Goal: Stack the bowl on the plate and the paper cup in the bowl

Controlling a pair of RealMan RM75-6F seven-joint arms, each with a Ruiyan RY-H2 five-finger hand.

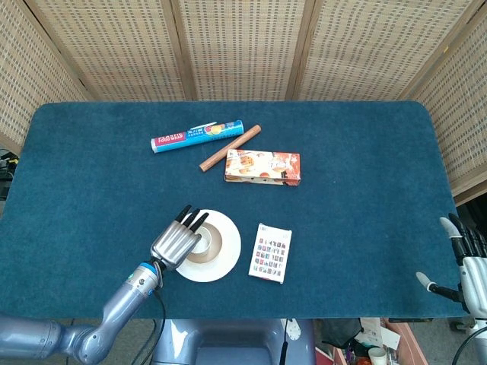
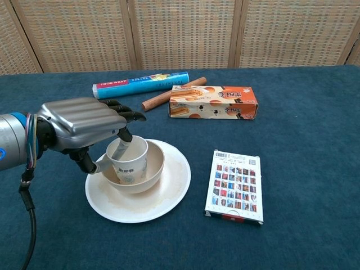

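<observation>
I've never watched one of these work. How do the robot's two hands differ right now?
The left hand is over the table, pinching the paper cup in the bowl; the right hand hangs past the table's edge, open and holding nothing. Both have dark fingers.

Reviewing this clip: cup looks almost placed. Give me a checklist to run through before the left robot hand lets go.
1. Bowl sits on plate: ok.
2. Paper cup inside bowl, upright: ok.
3. Cup base resting on bowl floor: cannot tell, hidden.
4. Left robot hand holding cup, one finger inside the rim: ok; withdraw upward.
5. Card box apart from plate: ok.
6. Right robot hand idle at table edge: ok.
</observation>
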